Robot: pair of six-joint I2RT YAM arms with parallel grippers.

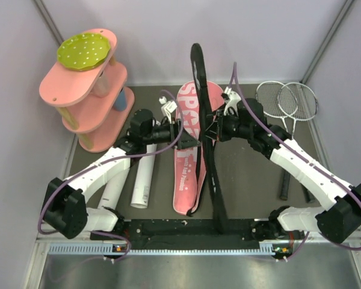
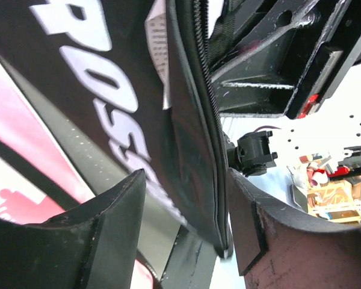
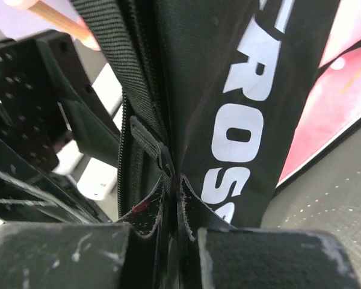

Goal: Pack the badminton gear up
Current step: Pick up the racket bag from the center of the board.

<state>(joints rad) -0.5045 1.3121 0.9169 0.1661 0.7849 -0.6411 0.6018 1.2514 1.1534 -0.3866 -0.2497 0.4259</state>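
Observation:
The racket-shaped bag lies unzipped mid-table, its pink "SPORT" half (image 1: 192, 150) flat and its black half (image 1: 203, 108) raised on edge. My right gripper (image 1: 212, 129) is shut on that black flap's zipper edge (image 3: 168, 162), its pads (image 3: 145, 217) pinching the fabric beside the white lettering (image 3: 253, 90). From the other side my left gripper (image 1: 183, 135) stands open; the flap's rim (image 2: 210, 198) hangs between its jaws, close to the right finger (image 2: 253, 223) and apart from the left one. Two rackets (image 1: 287, 99) lie at the right. Two white tubes (image 1: 145, 174) lie at the left.
A pink tiered shelf (image 1: 87, 90) with a green dotted disc (image 1: 83, 49) stands at the back left. Grey walls close in the table on both sides. The rackets' dark handles (image 1: 284, 183) run under my right arm.

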